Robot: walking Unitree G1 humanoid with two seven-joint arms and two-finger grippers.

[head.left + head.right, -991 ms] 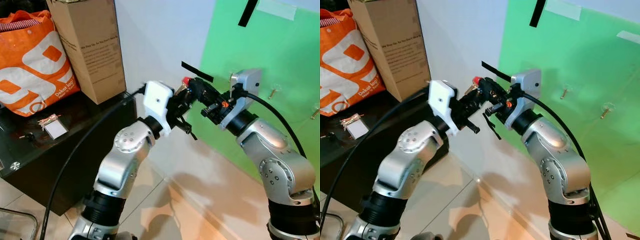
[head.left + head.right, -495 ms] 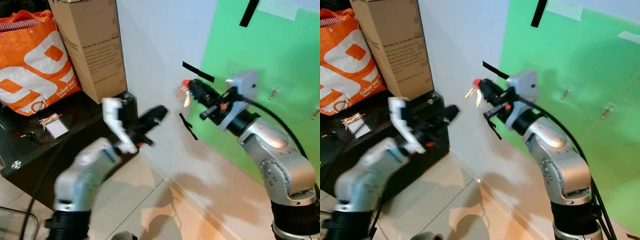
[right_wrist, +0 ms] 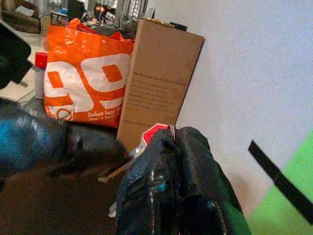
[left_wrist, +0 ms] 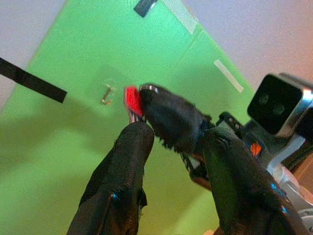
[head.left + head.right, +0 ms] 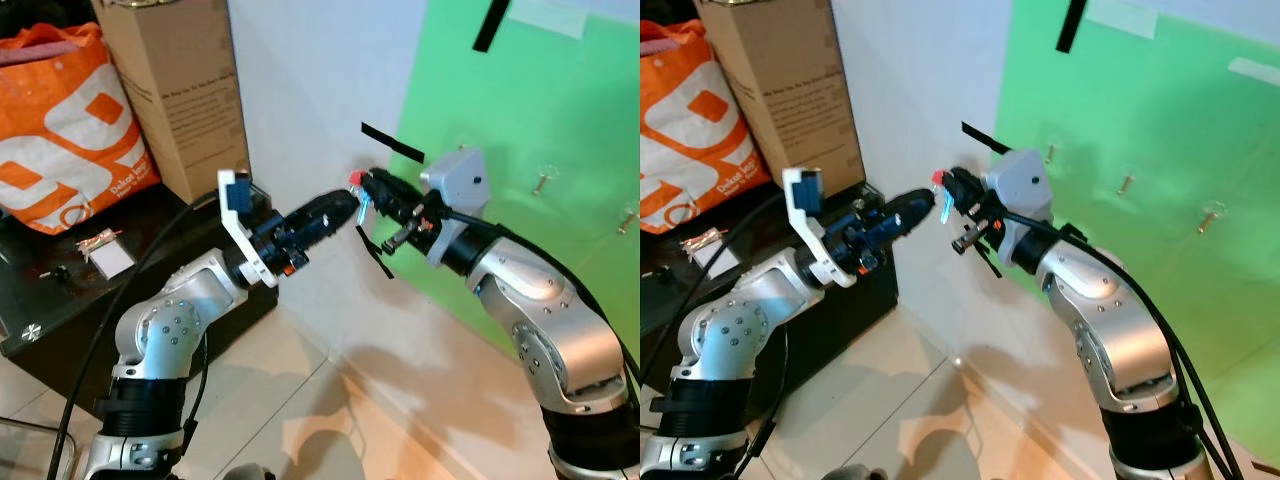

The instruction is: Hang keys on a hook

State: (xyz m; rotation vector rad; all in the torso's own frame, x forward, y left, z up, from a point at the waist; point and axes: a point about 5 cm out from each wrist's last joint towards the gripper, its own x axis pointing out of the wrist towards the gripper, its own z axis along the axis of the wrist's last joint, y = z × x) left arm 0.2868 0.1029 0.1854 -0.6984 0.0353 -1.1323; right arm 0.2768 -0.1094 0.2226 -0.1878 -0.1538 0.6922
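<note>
- Since half a second ago the left arm has swung back in; the left gripper (image 5: 345,206) now points open at the right gripper (image 5: 372,185), where before it was closed and farther off. One second ago the two were locked together at the same spot.
- Count: two silver arms, one bunch of keys (image 5: 357,190), one orange bag (image 5: 70,130), one cardboard box (image 5: 180,90), one green panel (image 5: 530,150), three hooks visible on the panel; nearest hook (image 5: 1049,153), the others further along.
- Several black tape strips (image 5: 392,143) on wall and panel.
- Writing: bag reads "Dekat lagi" in white, large white numerals above it. Box carries small printed text, too fine to read.
- Small white card (image 5: 110,257) lies on the dark cabinet (image 5: 60,320) in front of the bag.
- Right gripper: fingers pressed together, pinching the keys; red key head (image 3: 152,133) pokes out at the fingertips.
- Left gripper: fingers (image 4: 122,166) spread, just short of the tip of the right gripper, keys just beyond them.
- Keys in mid-air, near the panel's edge, apart from every hook.
</note>
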